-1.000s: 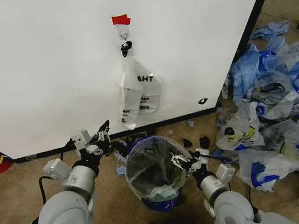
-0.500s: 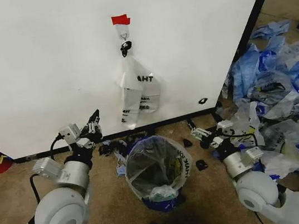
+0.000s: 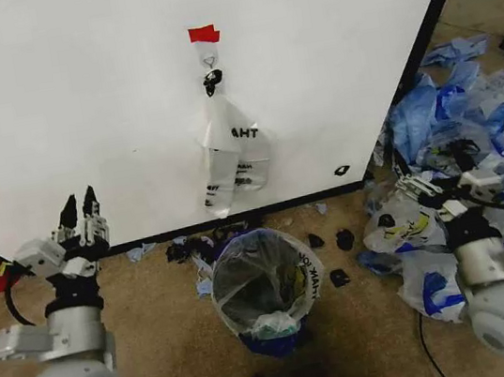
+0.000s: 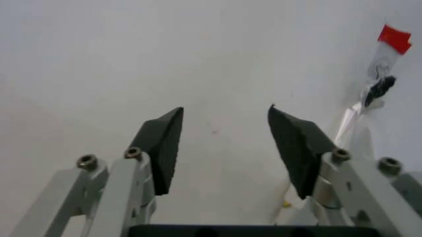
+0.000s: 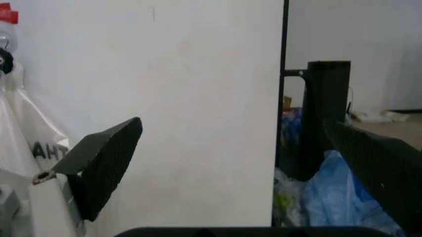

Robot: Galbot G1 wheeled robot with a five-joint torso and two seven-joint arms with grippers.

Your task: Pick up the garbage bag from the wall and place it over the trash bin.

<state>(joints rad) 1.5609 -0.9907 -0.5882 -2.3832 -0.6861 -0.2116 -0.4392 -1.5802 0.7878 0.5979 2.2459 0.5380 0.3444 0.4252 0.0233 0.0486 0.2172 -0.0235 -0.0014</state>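
Spanning the far side, large plain white wall panel; hooked on it, thin translucent white plastic garbage bag; near, small round black trash bin, already lined. Left gripper and right gripper, both wide, empty, well apart from bag; best approach: close on the bag's neck just under the hook, then lift clear.

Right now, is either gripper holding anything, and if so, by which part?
Nothing is held. The left gripper and the right gripper both have open, empty jaws, set wide to either side of the bag-lined small round black trash bin.
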